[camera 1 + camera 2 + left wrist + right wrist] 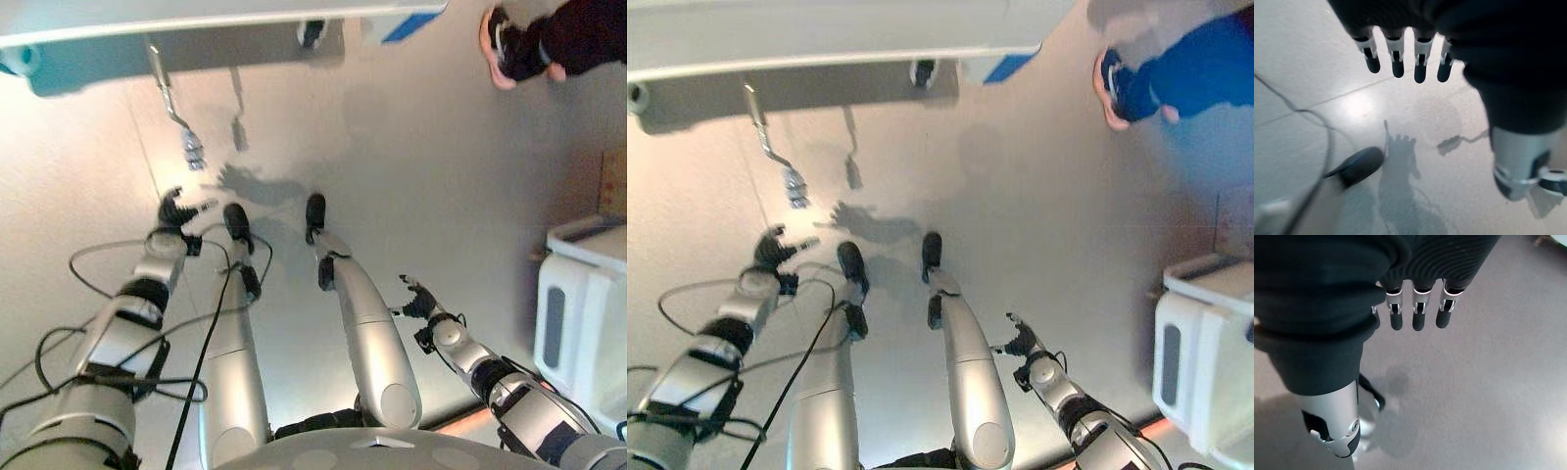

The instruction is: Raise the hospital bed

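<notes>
Head stereo pair looks down, sharing floor; wrist cameras close, facing same floor.

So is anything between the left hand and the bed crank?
Nothing visible. The left hand hovers open just below the crank, which hangs from the bed, with bare floor behind the gap. The right hand hangs open, far off.

- A pale, smooth floor is seen beneath both hands, with nothing touched by either.
- The hospital bed is stood on it, well ahead of the left hand; a crank handle is hung from its frame, just ahead of that hand.
- A white cabinet is placed beside the right hand, on its outer side.
- A person's shoe is set far ahead of the right hand.
</notes>
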